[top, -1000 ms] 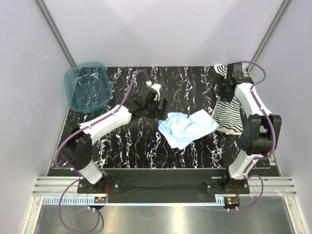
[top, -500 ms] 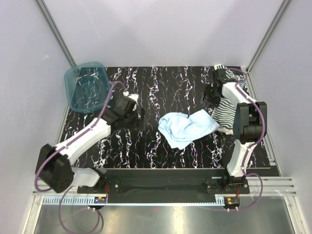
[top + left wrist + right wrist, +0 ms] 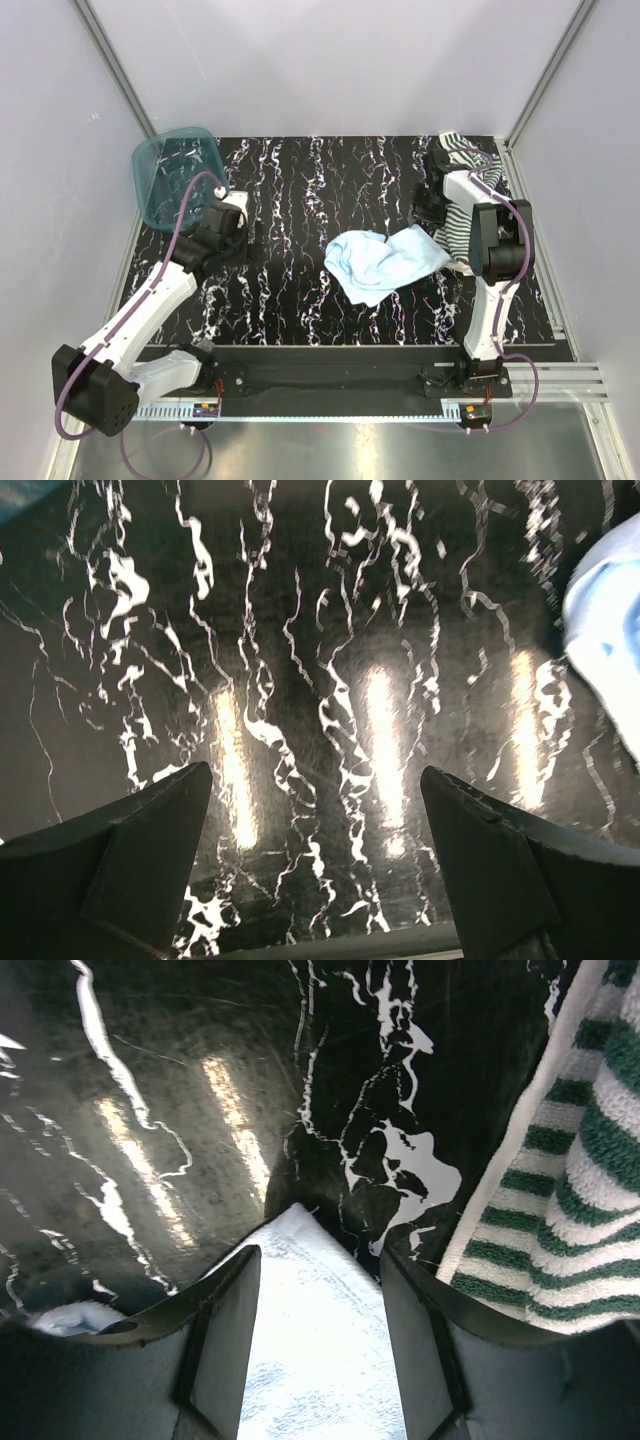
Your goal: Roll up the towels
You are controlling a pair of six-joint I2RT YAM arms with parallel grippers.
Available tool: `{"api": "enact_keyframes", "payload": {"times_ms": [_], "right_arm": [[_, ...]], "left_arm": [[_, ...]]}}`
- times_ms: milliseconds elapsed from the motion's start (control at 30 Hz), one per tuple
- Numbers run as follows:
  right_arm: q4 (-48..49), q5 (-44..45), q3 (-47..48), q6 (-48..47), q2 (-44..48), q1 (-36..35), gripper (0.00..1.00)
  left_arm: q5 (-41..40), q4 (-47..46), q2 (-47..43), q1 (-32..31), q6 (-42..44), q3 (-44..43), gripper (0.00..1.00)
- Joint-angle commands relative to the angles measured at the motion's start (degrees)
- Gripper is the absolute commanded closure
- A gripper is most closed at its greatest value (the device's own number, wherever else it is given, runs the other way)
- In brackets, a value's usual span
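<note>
One pale blue towel (image 3: pixel 380 262), one green-striped towel (image 3: pixel 455 228) and one teal tub (image 3: pixel 160 180).

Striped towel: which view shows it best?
Top external: the striped towel lies nearly whole along the right edge, partly hidden by the right arm. Right wrist catches only one edge; left wrist shows none.

The black marble-patterned table top (image 3: pixel 320 190) is veined in white. At its centre lies a plain pale blue crumpled cloth towel (image 3: pixel 380 265). At the far right is a dark green-and-white striped cloth towel (image 3: pixel 455 235), and at the far left a translucent teal plastic basin (image 3: pixel 172 180).
</note>
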State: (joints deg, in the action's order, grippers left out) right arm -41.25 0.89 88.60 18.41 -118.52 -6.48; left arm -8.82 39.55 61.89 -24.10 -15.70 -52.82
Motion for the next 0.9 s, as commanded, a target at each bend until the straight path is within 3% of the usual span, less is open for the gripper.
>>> {"api": "enact_keyframes", "payload": {"times_ms": [0, 300, 433, 567, 867], "right_arm": [[-0.6, 2.5, 1.8, -1.0, -0.6, -0.1, 0.43], [0.6, 2.5, 2.1, -0.7, -1.7, -1.0, 0.60], [0.6, 2.3, 2.5, -0.8, -2.2, -1.7, 0.86], [0.4, 2.5, 2.7, -0.8, -1.6, -1.9, 1.00], [-1.8, 2.5, 5.4, -0.8, 6.7, -3.8, 1.00]], "left_arm": [[-0.1, -1.2, 0.5, 0.6, 1.7, 1.0, 0.08], [0.9, -1.8, 0.9, 1.2, 1.8, 1.0, 0.08], [0.9, -1.8, 0.8, 1.2, 1.8, 1.0, 0.09], [0.8, -1.8, 1.0, 1.2, 1.8, 1.1, 0.09], [0.6, -1.8, 1.0, 1.2, 2.0, 1.0, 0.09]]}}
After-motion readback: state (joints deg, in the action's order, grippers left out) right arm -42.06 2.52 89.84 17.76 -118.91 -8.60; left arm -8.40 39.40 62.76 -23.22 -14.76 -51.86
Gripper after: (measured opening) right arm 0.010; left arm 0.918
